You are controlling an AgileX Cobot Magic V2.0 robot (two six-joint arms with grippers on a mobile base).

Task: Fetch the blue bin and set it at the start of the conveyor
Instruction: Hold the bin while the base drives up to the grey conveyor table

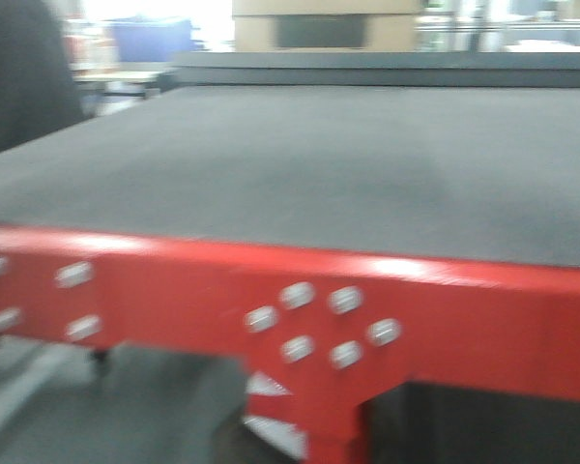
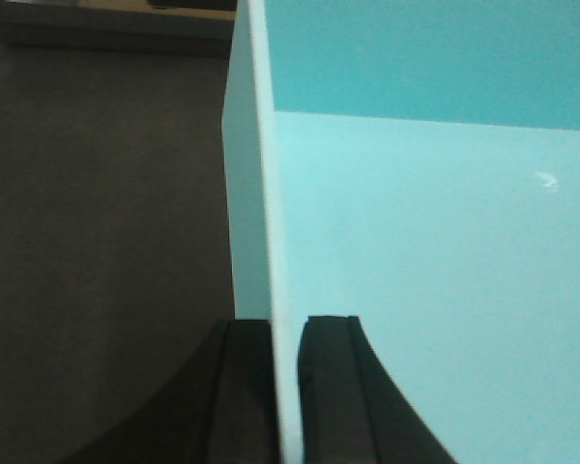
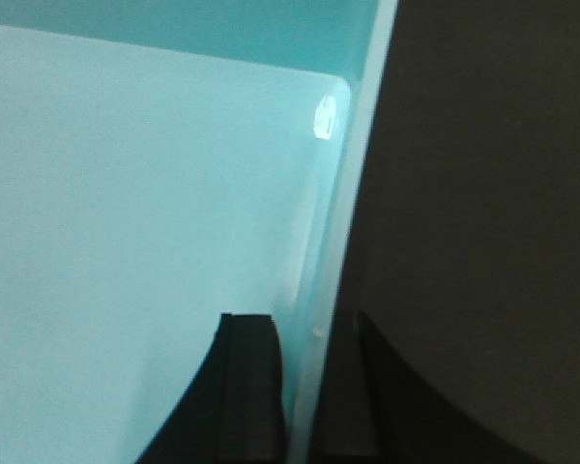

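Light aqua-blue smooth plastic rectangular tub (image 2: pixel 416 242): opposite walls clamped by black left fingers (image 2: pixel 333 387) and black right fingers (image 3: pixel 249 387), at 6 o'clock in wrist views. Wide dark charcoal matte belt (image 1: pixel 300 164) alongside; red bolted frame (image 1: pixel 416 309) at its 6 o'clock edge.

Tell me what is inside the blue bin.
The blue bin shows only bare floor and walls, plus one finger each of the left gripper and the right gripper, clamped over its rim. The parts outside both wrist views are unseen.
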